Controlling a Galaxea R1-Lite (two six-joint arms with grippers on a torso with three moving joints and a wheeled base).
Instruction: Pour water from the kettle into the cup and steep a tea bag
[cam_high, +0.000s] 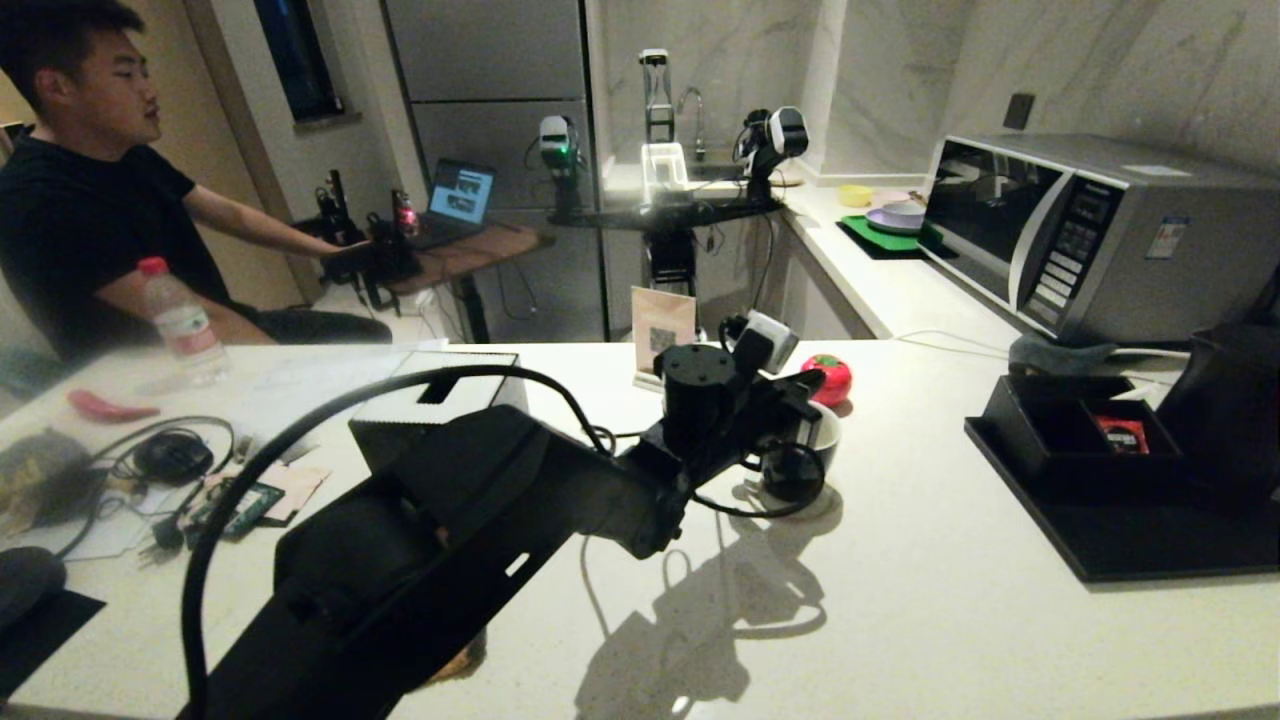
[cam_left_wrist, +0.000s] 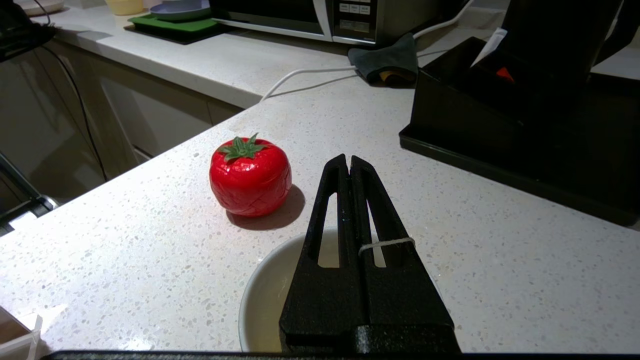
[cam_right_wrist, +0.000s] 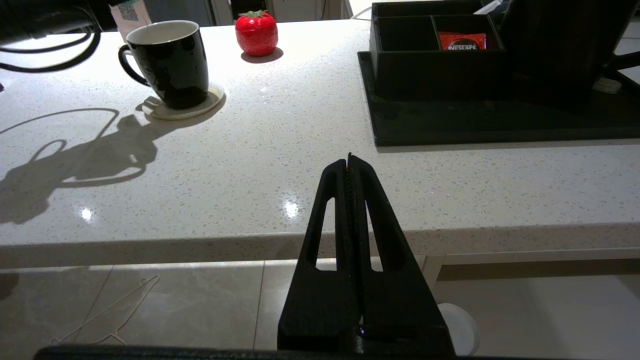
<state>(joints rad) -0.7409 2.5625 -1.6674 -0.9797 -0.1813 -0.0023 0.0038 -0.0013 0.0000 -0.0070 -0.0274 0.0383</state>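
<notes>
From the head view, the left arm reaches over the cup (cam_high: 812, 440) beside a red tomato-shaped pot (cam_high: 828, 378). Left wrist: the left gripper (cam_left_wrist: 349, 161) is clenched above the cup's white inside, thin string looped over one finger. Right wrist: the right gripper (cam_right_wrist: 349, 161) is clenched, empty, off the counter's edge (cam_right_wrist: 300, 240).

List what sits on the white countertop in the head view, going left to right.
Clear plastic bottle with a red cap → black computer mouse → black ceramic mug with a white inside, under the shut left gripper → red tomato-shaped container → black tray → silver microwave.
</notes>
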